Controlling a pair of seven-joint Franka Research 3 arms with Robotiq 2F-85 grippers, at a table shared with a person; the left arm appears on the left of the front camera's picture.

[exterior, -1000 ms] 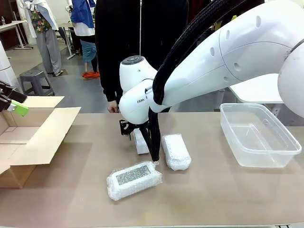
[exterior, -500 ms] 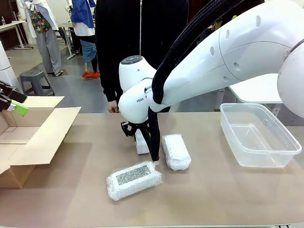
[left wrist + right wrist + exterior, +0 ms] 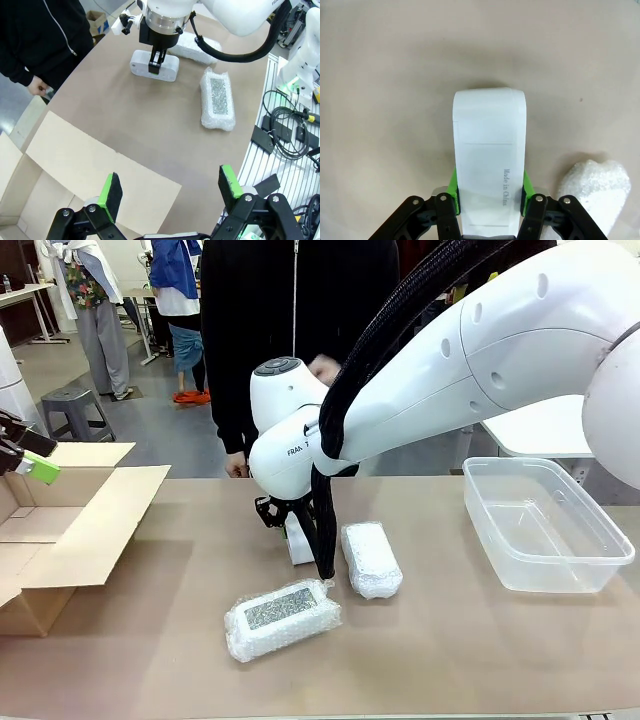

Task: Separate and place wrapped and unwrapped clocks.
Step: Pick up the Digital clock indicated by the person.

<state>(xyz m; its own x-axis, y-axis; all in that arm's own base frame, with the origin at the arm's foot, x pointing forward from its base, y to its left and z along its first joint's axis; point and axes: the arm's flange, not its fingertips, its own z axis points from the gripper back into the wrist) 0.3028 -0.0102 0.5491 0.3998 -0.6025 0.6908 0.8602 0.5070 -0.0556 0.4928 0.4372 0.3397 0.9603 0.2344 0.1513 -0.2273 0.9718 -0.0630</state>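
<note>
The right gripper [image 3: 489, 189] clamps the plain white block [image 3: 489, 130] across its narrow sides at mid-table, just beside one bubble-wrapped bundle [image 3: 370, 558], with the speckled bundle [image 3: 282, 617] lying nearer the robot. The left gripper [image 3: 170, 189] hangs wide open over the cardboard box [image 3: 90, 520]. The grip looks centred and square. The lift should go straight up before any sideways travel, so the block clears the neighbouring wrap, then cross to the plastic tub [image 3: 520, 461] or the box, whichever takes unwrapped clocks.
</note>
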